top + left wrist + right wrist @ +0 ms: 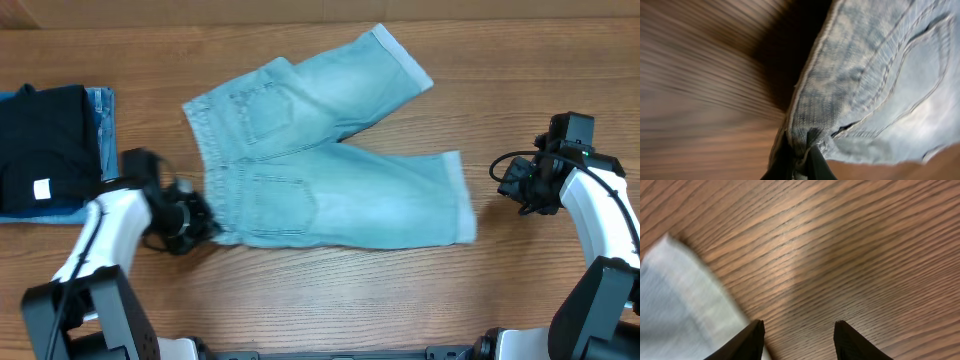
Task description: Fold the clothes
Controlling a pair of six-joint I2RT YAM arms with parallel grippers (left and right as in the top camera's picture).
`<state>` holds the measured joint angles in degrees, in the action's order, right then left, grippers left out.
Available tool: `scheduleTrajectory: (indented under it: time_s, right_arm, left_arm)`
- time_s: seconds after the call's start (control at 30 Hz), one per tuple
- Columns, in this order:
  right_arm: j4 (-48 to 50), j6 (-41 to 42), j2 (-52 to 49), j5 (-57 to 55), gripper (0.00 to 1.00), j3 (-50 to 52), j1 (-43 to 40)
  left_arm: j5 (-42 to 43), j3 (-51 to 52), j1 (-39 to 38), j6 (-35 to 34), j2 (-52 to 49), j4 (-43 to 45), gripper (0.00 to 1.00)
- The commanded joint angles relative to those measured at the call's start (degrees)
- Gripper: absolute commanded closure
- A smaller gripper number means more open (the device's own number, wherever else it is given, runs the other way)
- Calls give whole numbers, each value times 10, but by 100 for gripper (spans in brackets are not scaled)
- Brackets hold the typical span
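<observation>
light washed-blue denim shorts (330, 170) spread flat | left gripper (800, 156) clamped on waistband corner (807, 117), judged for folding | right gripper (797, 340) apart, empty, beside cuff (695, 280)

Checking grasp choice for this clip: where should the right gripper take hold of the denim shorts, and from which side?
The cuffed hem of the nearer leg, at its outer corner, approached from the right. The shorts lie flat with that thick folded edge facing the open right gripper, which hovers over table beside it; the left gripper pinches the waistband corner.
</observation>
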<state>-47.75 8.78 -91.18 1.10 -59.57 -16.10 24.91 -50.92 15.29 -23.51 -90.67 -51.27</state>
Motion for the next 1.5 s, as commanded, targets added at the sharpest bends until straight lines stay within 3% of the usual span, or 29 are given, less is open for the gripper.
scheduleTrajectory:
  time_s: [0.0,0.07,0.27,0.47,0.6,1.0,1.3,1.4,1.47]
  right_arm:
    - [-4,2,5,36,50,-14,-2]
    - [-4,1,5,78,47,-14,-2]
    - [-18,-33,5,196,29,-3,28]
    - [-143,-33,4,196,28,-3,96]
    - [-171,-32,4,196,28,12,105]
    - [-74,-33,4,336,31,169,111]
    - [23,-2,4,359,31,210,195]
    - [49,16,4,358,39,210,198]
    - [57,20,4,348,57,210,198]
  left_arm:
    - [-42,-7,97,43,9,11,96]
    - [-53,-7,137,42,9,29,96]
    - [-54,-7,142,43,9,35,96]
    - [-54,-7,142,49,9,35,96]
    - [-54,-7,142,49,9,35,95]
    - [-54,-7,141,49,9,35,96]
    - [-54,-7,139,49,9,33,96]
    - [-54,-7,139,49,9,30,96]
    - [-54,-7,139,51,9,28,96]
